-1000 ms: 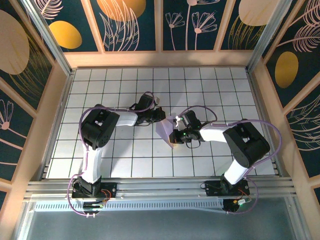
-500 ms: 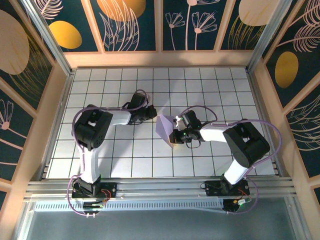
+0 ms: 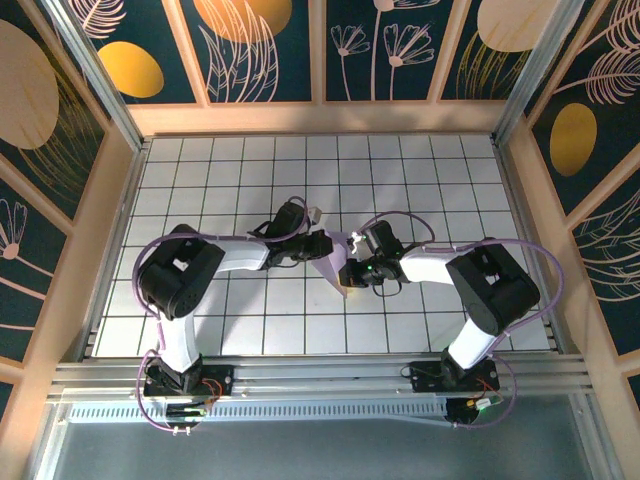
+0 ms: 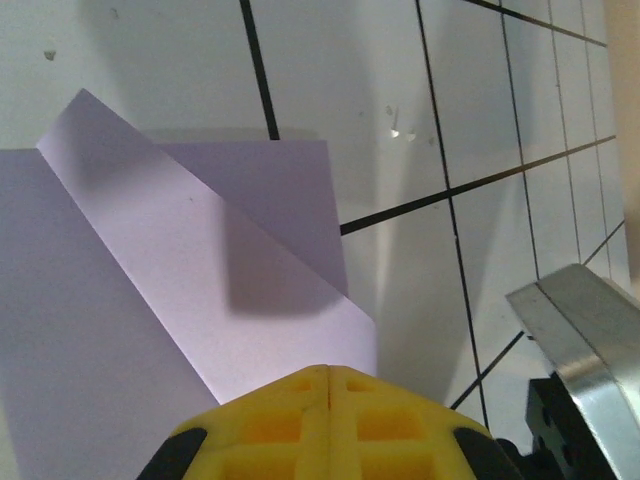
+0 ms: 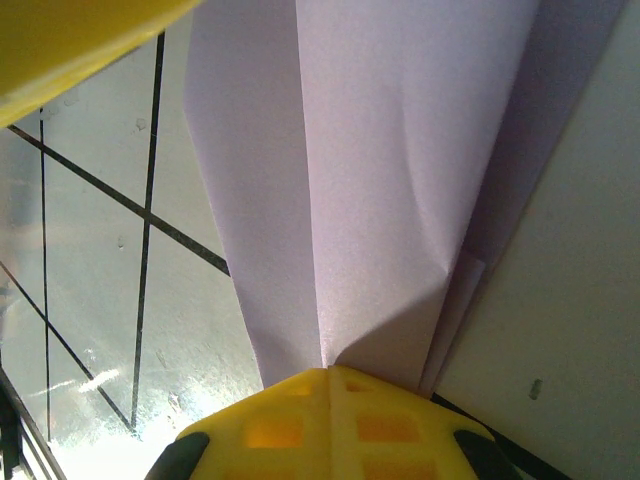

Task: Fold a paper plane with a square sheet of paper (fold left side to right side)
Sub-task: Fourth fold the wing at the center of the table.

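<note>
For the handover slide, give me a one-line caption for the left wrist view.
Left gripper, shut, poised over the folded lavender sheet of paper on the tiled table.

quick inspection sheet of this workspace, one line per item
surface: white tiled table, black grid lines
job's things: lavender paper, partly folded with angled flaps, lying at centre
clutter: nothing seen
grippers: left gripper shut, tips over the paper's edge; right gripper shut, tips against the paper, pinch or press unclear
cables: purple cables looped along both arms
surroundings: floral wall panels on three sides, metal rail at near edge
</note>
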Controlling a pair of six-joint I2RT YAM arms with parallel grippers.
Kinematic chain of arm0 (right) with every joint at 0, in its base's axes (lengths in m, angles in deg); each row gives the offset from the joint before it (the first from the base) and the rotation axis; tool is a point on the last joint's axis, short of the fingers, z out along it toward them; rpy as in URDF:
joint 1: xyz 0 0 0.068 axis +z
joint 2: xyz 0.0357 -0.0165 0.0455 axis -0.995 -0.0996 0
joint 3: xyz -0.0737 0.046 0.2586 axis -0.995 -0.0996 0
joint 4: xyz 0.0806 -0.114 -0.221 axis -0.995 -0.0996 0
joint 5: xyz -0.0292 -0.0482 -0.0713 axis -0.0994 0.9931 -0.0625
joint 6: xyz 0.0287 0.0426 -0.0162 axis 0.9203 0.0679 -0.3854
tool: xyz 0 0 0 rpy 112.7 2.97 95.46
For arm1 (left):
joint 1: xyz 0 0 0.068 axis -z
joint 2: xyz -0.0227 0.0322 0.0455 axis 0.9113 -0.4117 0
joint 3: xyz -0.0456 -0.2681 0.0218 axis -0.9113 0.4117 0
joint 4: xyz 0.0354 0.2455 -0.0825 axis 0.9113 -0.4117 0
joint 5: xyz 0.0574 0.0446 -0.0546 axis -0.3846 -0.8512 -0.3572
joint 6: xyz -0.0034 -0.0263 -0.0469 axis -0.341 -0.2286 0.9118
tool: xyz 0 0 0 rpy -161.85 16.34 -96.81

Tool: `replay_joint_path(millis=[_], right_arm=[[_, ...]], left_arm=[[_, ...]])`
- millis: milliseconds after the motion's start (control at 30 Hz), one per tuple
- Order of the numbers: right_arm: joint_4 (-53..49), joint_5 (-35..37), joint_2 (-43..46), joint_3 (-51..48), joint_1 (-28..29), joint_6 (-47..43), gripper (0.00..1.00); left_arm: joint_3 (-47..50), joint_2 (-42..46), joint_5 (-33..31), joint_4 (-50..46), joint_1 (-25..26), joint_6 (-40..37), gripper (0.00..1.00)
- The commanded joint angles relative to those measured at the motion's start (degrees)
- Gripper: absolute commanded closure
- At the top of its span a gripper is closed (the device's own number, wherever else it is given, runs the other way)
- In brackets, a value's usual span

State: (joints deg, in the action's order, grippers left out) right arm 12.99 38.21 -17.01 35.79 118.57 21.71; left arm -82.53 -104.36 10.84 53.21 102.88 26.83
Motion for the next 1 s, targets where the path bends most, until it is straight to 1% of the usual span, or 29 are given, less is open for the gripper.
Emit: replay_joint_path(millis=[0,67,267,433,533,633,800,967], right_arm=[[-11.92,4.25,-3.82,-3.71,-0.35,-1.15,1.00],[-11.61,3.91,-3.52,-3.56,-0.27,-1.01,1.00],[-11.41,2.55,-1.44,-1.97,-0.34,-1.45,1.00],[-9.45,-2.34,2.13,-0.05,-0.42,-1.29,1.00],[-7.06,-6.21,5.05,0.66,-0.91,0.33,1.00],[-4.60,-8.47,6.48,1.12,-1.54,1.49,1.00],[0.00,-7.93,4.73,1.47,-1.61,3.49,1.00],[6.36,-6.30,0.70,2.38,-1.51,5.97,1.00]], left_arm=[[-0.97,-2.73,0.54,0.51,0.16,0.73,0.96],[-2.74,-3.38,-0.94,-1.32,0.09,0.37,0.97],[-3.15,-5.45,-3.36,-4.92,0.16,0.68,0.98],[-3.86,-5.42,-6.27,-8.87,0.12,0.67,1.00],[-3.71,-5.32,-6.51,-9.61,0.12,1.05,1.00],[-3.36,-5.20,-6.23,-9.62,0.40,1.62,1.00],[-2.48,-5.00,-5.78,-8.67,0.93,2.44,1.00],[-2.10,-5.01,-5.69,-8.21,1.00,2.78,1.00]])
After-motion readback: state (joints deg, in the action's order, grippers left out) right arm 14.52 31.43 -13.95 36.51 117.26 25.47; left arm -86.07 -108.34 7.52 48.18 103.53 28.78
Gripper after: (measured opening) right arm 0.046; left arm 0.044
